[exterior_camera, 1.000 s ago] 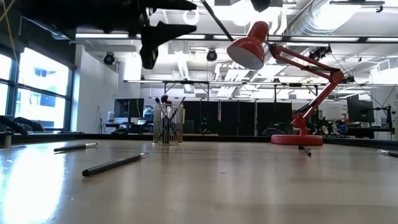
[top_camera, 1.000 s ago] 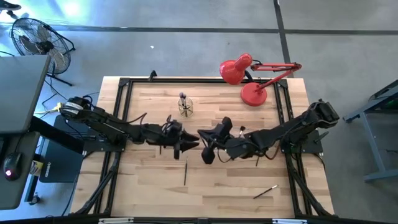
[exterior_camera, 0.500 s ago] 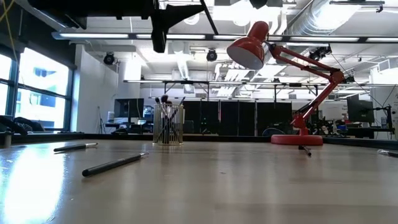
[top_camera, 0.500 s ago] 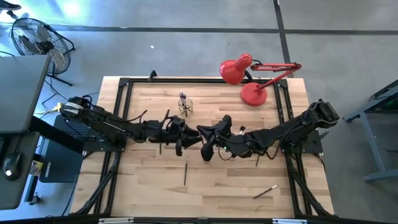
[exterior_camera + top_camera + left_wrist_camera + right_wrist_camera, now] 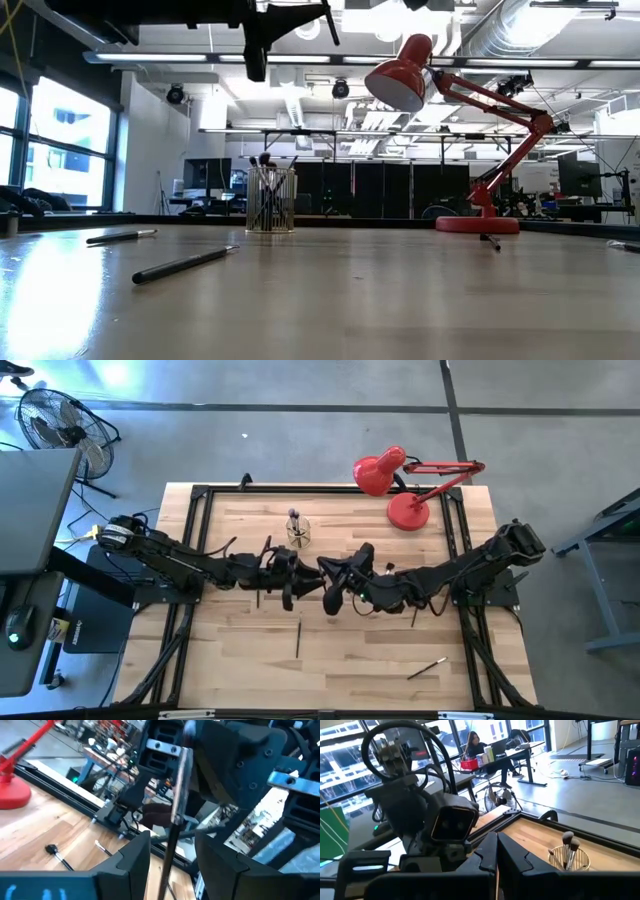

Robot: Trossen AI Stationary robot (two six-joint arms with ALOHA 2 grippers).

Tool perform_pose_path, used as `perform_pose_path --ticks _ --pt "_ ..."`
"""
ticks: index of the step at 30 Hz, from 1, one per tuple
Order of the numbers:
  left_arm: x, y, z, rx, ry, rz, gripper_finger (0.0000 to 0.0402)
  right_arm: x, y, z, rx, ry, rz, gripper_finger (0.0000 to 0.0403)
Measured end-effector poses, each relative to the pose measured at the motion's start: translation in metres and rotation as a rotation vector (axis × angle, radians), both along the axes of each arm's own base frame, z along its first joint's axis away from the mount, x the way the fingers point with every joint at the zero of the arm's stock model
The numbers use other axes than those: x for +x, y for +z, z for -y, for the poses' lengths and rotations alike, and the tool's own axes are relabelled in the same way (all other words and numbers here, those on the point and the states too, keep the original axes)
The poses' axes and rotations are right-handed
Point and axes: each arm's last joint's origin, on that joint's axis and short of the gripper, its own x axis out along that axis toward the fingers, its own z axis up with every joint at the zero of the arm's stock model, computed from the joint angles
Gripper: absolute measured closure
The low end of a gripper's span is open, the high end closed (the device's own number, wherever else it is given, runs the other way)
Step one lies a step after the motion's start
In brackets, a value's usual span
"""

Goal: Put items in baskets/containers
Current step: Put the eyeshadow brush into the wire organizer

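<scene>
Progress: partly done. Gold wire cup (image 5: 298, 532) sits on the far-left part of the tabletop (image 5: 250, 660), already holding several brushes, bristle tips up (image 5: 568, 841). Left: one loose brush (image 5: 297, 639) mid-tabletop near front, one (image 5: 427, 667) front-right, another small one (image 5: 489, 240) by the lamp base; low view also shows a 4th (image 5: 120, 236) further left.

Both arms meet mid-tabletop, raised. Right gripper (image 5: 334, 603) pinched fully closed on a brush (image 5: 176, 815), held roughly upright between the left gripper's fingers. Left gripper (image 5: 288, 598) jaws part open around that brush, not clamped. Looks like a handover, prob not finished.

Materials: brushes thin, dark, rigid sticks, some w/ silvery ferrules, soft tufts. Cup open wire bars, ribbed, cylindrical. Tabletop pale wood planks, matte. Red lamp (image 5: 405, 485) glossy metal, round base.
</scene>
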Motion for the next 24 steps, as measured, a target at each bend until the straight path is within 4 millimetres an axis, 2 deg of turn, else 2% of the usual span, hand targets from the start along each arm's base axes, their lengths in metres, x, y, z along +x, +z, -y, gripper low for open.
perform_pose_path --ticks 18,21,24 --pt "-0.0004 0.0027 -0.0015 0.018 0.045 0.024 0.025 0.0001 0.0008 -0.0001 0.003 0.003 0.008 0.0403" --pt "-0.0004 0.0027 -0.0015 0.037 0.047 0.023 0.0271 0.0001 0.0008 -0.0001 -0.001 0.003 0.006 0.0403" --pt "-0.0005 0.0027 -0.0013 0.063 0.048 0.022 0.0312 0.0001 0.0008 -0.0001 -0.003 0.005 0.004 0.0403"
